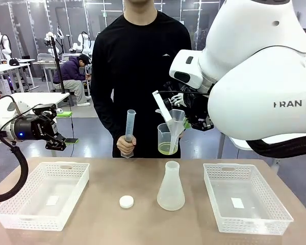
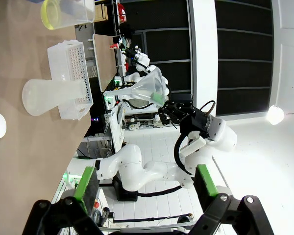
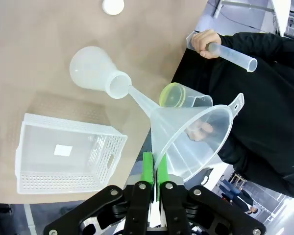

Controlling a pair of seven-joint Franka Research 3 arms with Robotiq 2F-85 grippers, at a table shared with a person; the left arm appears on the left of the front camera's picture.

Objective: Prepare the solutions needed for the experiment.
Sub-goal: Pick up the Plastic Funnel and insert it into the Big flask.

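Observation:
The solutions show as a little pale yellow liquid (image 1: 167, 148) at the bottom of a clear beaker (image 1: 166, 137) that the person holds over the table's far edge; the liquid also shows in the right wrist view (image 3: 172, 95) and the left wrist view (image 2: 51, 13). The person's other hand holds a graduated cylinder (image 1: 129, 131). My right gripper (image 1: 184, 109) is shut on the rim of a clear funnel (image 3: 191, 137), tilted in the air, above and behind the conical flask (image 1: 171, 188). My left gripper (image 1: 61, 142) hangs open with nothing in it, above the left basket (image 1: 20, 212).
A small white cap (image 1: 126, 201) lies left of the flask. A second white basket (image 1: 275, 214) stands at the right. The person stands close behind the table's far edge. My big right arm fills the upper right.

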